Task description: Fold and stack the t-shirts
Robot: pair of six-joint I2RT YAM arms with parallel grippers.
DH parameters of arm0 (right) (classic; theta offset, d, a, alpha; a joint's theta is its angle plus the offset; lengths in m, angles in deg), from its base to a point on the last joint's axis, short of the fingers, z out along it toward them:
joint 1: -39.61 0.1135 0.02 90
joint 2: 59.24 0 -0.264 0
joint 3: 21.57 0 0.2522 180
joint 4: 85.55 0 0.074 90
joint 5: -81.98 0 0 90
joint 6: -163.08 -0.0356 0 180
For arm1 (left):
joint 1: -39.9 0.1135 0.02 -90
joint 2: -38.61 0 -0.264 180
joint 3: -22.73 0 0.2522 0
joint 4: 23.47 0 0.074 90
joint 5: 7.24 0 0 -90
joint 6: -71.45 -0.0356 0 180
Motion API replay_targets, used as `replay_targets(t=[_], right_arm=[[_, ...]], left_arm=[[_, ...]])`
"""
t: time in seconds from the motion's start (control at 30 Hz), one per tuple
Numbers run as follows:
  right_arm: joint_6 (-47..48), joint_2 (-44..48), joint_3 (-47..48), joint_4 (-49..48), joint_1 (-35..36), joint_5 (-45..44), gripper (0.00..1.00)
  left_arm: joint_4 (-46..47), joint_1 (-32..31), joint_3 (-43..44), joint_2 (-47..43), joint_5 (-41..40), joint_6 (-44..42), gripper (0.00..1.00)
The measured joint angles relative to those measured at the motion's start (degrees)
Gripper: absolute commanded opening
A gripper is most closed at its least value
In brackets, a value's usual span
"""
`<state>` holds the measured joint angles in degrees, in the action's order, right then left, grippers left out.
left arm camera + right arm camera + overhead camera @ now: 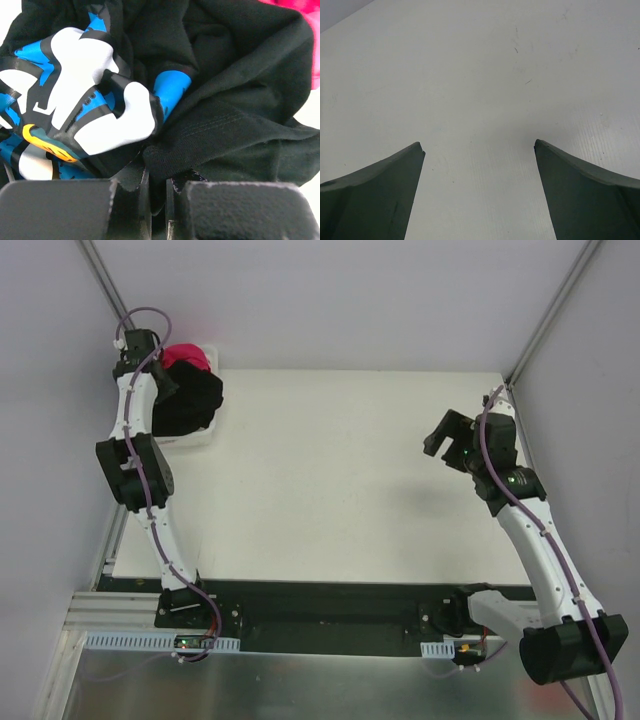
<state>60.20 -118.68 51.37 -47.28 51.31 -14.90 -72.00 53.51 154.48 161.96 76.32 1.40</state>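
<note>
A crumpled black t-shirt with a white, blue and orange print lies heaped in the white basket at the table's far left corner. A magenta-pink t-shirt shows behind it, also at the top right of the left wrist view. My left gripper is down in the basket, shut on a fold of the black t-shirt's cloth. My right gripper hangs open over bare table at the right, with nothing between its fingers.
The white table top spreads between the two arms. Grey walls close in the back and both sides. A dark rail runs along the near edge by the arm bases.
</note>
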Motion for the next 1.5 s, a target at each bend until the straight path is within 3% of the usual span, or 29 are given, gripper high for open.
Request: replay_targets(t=[0.17, 0.63, 0.83, 1.13, 1.33, 1.5], right_arm=[[0.0, 0.0, 0.3, 0.2, -0.1, 0.5, 0.96], [0.5, -2.6, 0.7, -1.6, -0.1, 6.3, 0.96], [0.5, -4.3, 0.7, -2.3, -0.1, 8.5, 0.96], [0.5, -5.4, 0.7, -2.4, -0.1, 8.7, 0.96], [0.5, -9.0, 3.4, -2.4, -0.2, 8.7, 0.96], [0.0, -10.4, 6.2, -2.3, -0.2, 7.7, 0.96]], left_arm=[[-0.2, 0.0, 0.5, -3.7, 1.6, -0.1, 0.0], [0.7, -0.1, 10.3, -25.6, 5.0, -0.2, 0.0], [1.3, -0.1, 13.9, -24.2, 0.6, -1.4, 0.0], [1.4, 0.0, 14.1, -12.5, -6.3, -0.9, 0.0], [0.3, -0.2, 15.8, -8.1, -2.2, 0.3, 0.0], [-1.0, -3.9, 23.7, -9.0, 3.4, 0.2, 0.0]])
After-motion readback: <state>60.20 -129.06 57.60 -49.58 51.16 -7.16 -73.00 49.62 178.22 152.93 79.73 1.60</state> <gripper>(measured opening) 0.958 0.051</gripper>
